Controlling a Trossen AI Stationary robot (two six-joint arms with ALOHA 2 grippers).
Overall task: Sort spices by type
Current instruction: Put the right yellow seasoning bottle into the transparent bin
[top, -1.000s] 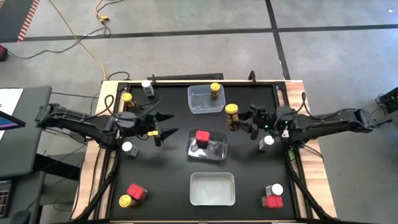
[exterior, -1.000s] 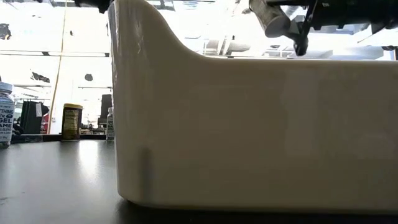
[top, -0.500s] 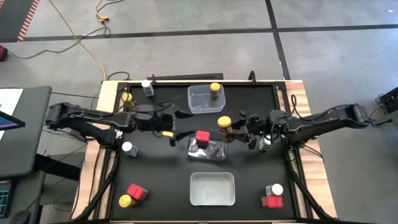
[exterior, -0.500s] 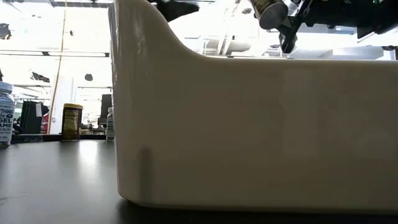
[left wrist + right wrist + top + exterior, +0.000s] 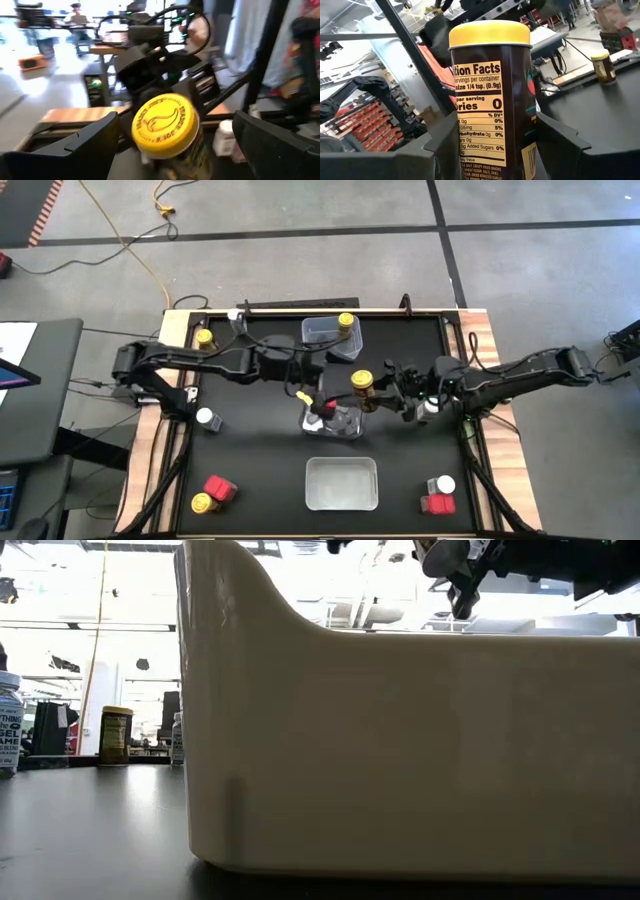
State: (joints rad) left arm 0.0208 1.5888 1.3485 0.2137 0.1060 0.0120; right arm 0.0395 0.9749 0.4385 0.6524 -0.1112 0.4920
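My right gripper (image 5: 385,392) is shut on a yellow-capped amber jar (image 5: 362,388) above the table's middle; the jar also shows in the right wrist view (image 5: 490,95) and at the top of the low view (image 5: 440,554). My left gripper (image 5: 325,387) is open just left of the jar. Its fingers (image 5: 75,145) stand wide on either side of the yellow cap (image 5: 165,125) without touching it. A red tin (image 5: 322,406) lies in the middle clear tub (image 5: 345,425), partly hidden by my left gripper. Another yellow-capped jar (image 5: 346,326) stands in the far tub (image 5: 320,340). My right gripper pinches the jar's labelled body near its bottom end (image 5: 470,165) between its two fingers (image 5: 555,145). The fingers come level from the table's right and lie across the jar. The jar is lifted clear, with its cap end free and facing my left gripper.
An empty whitish tub (image 5: 341,483) sits near the front edge and fills the low view (image 5: 400,740). Loose spices: yellow-capped jars (image 5: 205,338) (image 5: 201,502), white-capped jars (image 5: 237,318) (image 5: 207,418) (image 5: 430,408) (image 5: 444,485), red tins (image 5: 218,488) (image 5: 437,503).
My left gripper has gone toward the table's right, over the middle tub, up to the jar's cap. My right gripper first carried the jar a little toward the table's left and near edge, then kept still.
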